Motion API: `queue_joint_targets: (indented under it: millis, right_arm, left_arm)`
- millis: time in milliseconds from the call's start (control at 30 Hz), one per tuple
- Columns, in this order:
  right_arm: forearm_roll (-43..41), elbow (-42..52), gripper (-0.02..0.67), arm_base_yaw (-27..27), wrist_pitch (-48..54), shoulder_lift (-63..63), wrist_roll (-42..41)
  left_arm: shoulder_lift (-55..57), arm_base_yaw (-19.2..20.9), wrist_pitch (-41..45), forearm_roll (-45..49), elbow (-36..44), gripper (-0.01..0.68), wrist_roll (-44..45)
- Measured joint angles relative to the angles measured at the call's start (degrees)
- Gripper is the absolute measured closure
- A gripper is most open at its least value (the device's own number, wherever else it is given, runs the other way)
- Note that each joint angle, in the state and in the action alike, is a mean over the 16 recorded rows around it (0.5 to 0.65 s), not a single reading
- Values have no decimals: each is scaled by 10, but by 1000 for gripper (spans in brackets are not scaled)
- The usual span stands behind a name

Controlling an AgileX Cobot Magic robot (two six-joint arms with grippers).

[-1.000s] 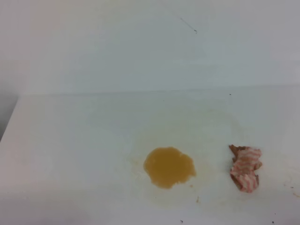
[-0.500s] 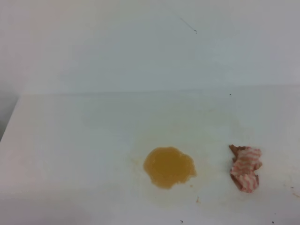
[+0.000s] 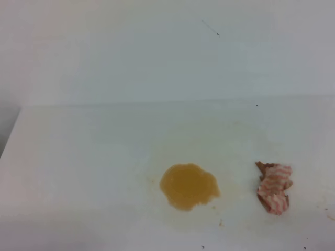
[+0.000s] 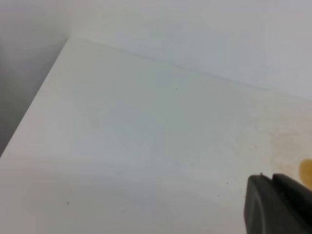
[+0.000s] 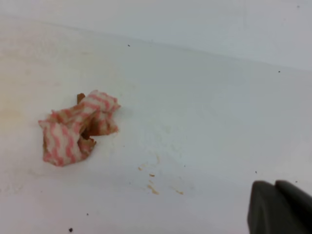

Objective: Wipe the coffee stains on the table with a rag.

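The coffee stains (image 3: 189, 186) form one roundish amber blotch at the front middle of the white table (image 3: 94, 157). To its right, apart from it, the bunched pink-and-white striped rag (image 3: 274, 187) lies untouched. The right wrist view has the rag (image 5: 78, 127) at the left, and my right gripper (image 5: 275, 200) sits shut at the lower right, well away from it. In the left wrist view my left gripper (image 4: 273, 195) is shut at the lower right, with an edge of the stains (image 4: 307, 171) just beyond it. Neither gripper appears in the exterior high view.
A pale wall (image 3: 157, 52) rises behind the table. The table's left edge (image 3: 10, 136) drops into a dark gap (image 4: 19, 73). Small brown crumbs (image 5: 153, 187) lie right of the rag. A faint yellowish smear (image 4: 285, 144) surrounds the blotch.
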Motion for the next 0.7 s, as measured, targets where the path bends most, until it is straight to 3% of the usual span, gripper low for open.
queue_joint_targets:
  millis: [367,700]
  right_arm:
    - [0,-2,652,0,-18,0,4]
    - [21,-2,652,0,-166,0,62]
  left_arm:
    - [0,0,0,0,0,673,0]
    - [0,0,0,0,0,673,0]
